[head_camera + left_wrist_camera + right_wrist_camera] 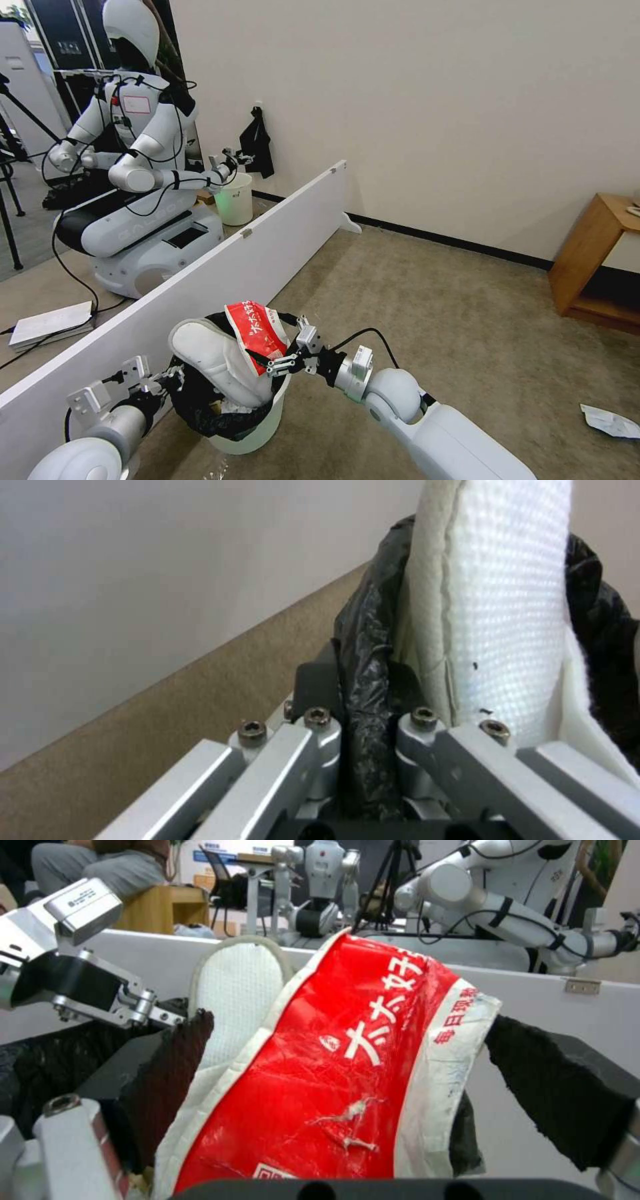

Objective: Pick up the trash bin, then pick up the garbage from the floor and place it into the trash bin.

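Observation:
The white trash bin (pixel 257 430) with its black liner (pixel 200 407) is low in the head view, just in front of me. My left gripper (pixel 162 382) is shut on its rim, and the liner (pixel 363 715) is pinched between the fingers (pixel 313 680). A white slipper (pixel 213 360) (pixel 507 605) stands up out of the bin. The red-white snack packet (pixel 257 333) (pixel 333 1060) leans against it. My right gripper (pixel 293 350) is open at the bin's rim, one pad (pixel 180 1055) on each side of the packet. A crumpled white paper (pixel 610 421) lies on the carpet at the right.
A long white partition board (pixel 220 280) runs along my left. Behind it are another white robot (pixel 140 167), a pale bucket (pixel 235 199) and a flat white box (pixel 50 323). A wooden shelf (pixel 600 260) stands by the right wall. Open carpet (pixel 433 313) lies ahead.

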### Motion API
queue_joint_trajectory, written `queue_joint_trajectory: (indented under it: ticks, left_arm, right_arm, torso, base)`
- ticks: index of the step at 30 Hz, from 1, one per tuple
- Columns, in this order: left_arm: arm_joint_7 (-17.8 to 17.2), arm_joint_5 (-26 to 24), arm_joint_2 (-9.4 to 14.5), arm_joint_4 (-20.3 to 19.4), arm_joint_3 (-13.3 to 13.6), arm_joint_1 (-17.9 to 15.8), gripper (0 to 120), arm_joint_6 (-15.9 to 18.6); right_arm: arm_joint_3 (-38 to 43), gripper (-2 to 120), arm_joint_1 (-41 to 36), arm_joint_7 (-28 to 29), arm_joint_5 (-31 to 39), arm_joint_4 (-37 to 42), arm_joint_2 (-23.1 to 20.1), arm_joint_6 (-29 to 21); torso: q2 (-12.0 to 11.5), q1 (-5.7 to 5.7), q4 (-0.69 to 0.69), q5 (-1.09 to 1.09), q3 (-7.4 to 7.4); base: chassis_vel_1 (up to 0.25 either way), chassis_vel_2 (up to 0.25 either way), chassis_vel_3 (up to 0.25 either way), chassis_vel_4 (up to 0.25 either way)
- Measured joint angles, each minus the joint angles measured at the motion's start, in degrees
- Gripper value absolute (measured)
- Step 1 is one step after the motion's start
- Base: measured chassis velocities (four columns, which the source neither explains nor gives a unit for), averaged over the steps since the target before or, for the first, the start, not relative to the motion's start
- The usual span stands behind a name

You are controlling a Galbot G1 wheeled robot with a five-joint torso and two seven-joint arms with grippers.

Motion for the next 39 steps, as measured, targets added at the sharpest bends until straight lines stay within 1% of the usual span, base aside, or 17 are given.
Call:
queue_joint_trajectory:
  ticks: [7, 9, 11, 12, 14, 15, 17, 18, 21, 23, 24, 25, 26, 30, 31, 33, 39]
  left_arm:
    - [0.1, 0.2, 0.0, -0.2, 0.0, 0.0, 4, -0.1]
    - [0.1, 0.2, 0.0, -0.3, 0.0, 0.1, 4, -0.1]
    - [0.1, 0.3, -0.1, -0.5, 0.0, 0.2, 4, -0.1]
    - [0.1, 0.3, -0.1, -0.5, 0.0, 0.2, 4, -0.1]
    - [0.2, 0.3, -0.1, -0.7, 0.0, 0.2, 4, -0.1]
    - [0.2, 0.3, -0.1, -0.7, 0.0, 0.2, 4, -0.1]
    - [0.2, 0.3, -0.3, -0.7, 0.0, 0.2, 4, -0.2]
    - [0.2, 0.3, -0.3, -0.7, 0.0, 0.2, 4, -0.2]
    - [0.2, 0.3, -0.3, -0.7, 0.0, 0.2, 4, -0.2]
    - [0.3, 0.3, -0.4, -0.7, -0.1, 0.1, 4, -0.2]
    - [0.3, 0.3, -0.4, -0.7, -0.1, 0.1, 4, -0.2]
    - [0.3, 0.3, -0.4, -0.6, -0.1, 0.0, 4, -0.2]
    - [0.3, 0.3, -0.4, -0.6, -0.1, 0.0, 4, -0.2]
    - [0.3, 0.3, -0.4, -0.5, 0.0, -0.1, 4, -0.2]
    - [0.3, 0.3, -0.4, -0.5, 0.0, -0.1, 4, -0.2]
    - [0.3, 0.3, -0.4, -0.6, 0.0, -0.1, 4, -0.3]
    - [0.4, 0.2, -0.3, -1.5, -0.4, 0.2, 4, -0.3]
  right_arm:
    - [-0.1, 100, 0.1, 0.3, 0.0, 0.2, -0.2, 0.0]
    - [-0.4, 100, 0.5, 0.4, 0.1, 0.7, -0.9, -0.9]
    - [-1.6, 100, 1.3, 2.2, 0.1, 2.6, -3.0, -5.0]
    - [-1.6, 100, 1.3, 2.2, 0.1, 2.6, -3.0, -5.0]
    - [-2.2, 100, 1.9, 3.1, 0.7, 4.7, -4.8, -10.3]
    - [-2.2, 100, 1.9, 3.1, 0.7, 4.7, -4.8, -10.3]
    - [-1.9, 100, 2.0, 3.1, 1.5, 7.5, -5.5, -17.3]
    - [-1.4, 100, 1.9, 2.8, 1.6, 8.5, -5.6, -19.8]
    - [-0.9, 100, 1.9, 2.3, 1.6, 9.2, -5.6, -21.5]
    - [1.9, 100, 1.8, -0.4, 0.2, 12.7, -5.7, -32.3]
    - [1.9, 100, 1.8, -0.4, 0.2, 12.7, -5.7, -32.3]
    - [2.8, 100, 2.0, -0.6, 0.0, 13.8, -5.8, -35.5]
    - [3.3, 100, 2.0, -0.8, -0.2, 14.2, -5.8, -36.8]
    - [3.9, 100, 2.1, -0.9, -0.1, 14.4, -5.8, -37.5]
    - [4.0, 100, 2.0, -0.8, -0.1, 14.4, -5.8, -36.5]
    - [4.3, 100, 1.7, -0.6, -0.4, 13.8, -5.6, -32.6]
    - [8.7, 100, 1.1, 0.4, -0.5, 14.2, -4.8, -30.8]
  torso:
    - [0.0, 0.00, 0.00, 0.00, 0.00]
    - [0.0, 0.00, 0.00, 0.00, 0.00]
    - [0.0, 0.00, 0.01, 0.00, 0.00]
    - [0.0, 0.00, 0.01, 0.00, 0.00]
    - [0.0, 0.00, -0.01, 0.00, 0.00]
    - [0.0, 0.00, -0.01, 0.00, 0.00]
    - [0.0, 0.00, -0.01, 0.00, 0.00]
    - [0.0, 0.00, 0.01, 0.00, 0.00]
    - [0.0, 0.00, 0.01, 0.00, 0.00]
    - [0.0, 0.00, 0.00, 0.01, 0.00]
    - [0.0, 0.00, 0.00, 0.01, 0.00]
    - [0.0, 0.00, 0.00, 0.00, 0.00]
    - [0.0, 0.00, 0.00, 0.00, 0.00]
    - [0.0, 0.00, 0.00, 0.00, 0.00]
    - [0.0, 0.00, 0.00, 0.00, 0.00]
    - [0.0, 0.00, 0.01, 0.00, 0.00]
    - [0.0, 0.00, 0.00, 0.02, 0.00]
  base:
    - [0.000, 0.000, 0.000, 0.000]
    - [0.000, 0.000, 0.000, 0.000]
    - [0.000, 0.000, 0.000, 0.000]
    - [0.000, 0.000, 0.000, 0.000]
    - [0.000, 0.000, 0.000, 0.000]
    - [0.000, 0.000, 0.000, 0.000]
    - [0.000, 0.000, 0.000, 0.000]
    - [0.000, 0.000, 0.000, 0.000]
    - [0.000, 0.000, 0.000, 0.000]
    - [0.000, 0.000, 0.000, 0.000]
    - [0.000, 0.000, 0.000, 0.000]
    - [0.000, 0.000, 0.000, 0.000]
    - [0.000, 0.000, 0.000, 0.000]
    - [0.000, 0.000, 0.000, 0.000]
    - [0.000, 0.000, 0.000, 0.000]
    - [0.000, 0.000, 0.000, 0.000]
    - [0.000, 0.000, 0.000, 0.000]
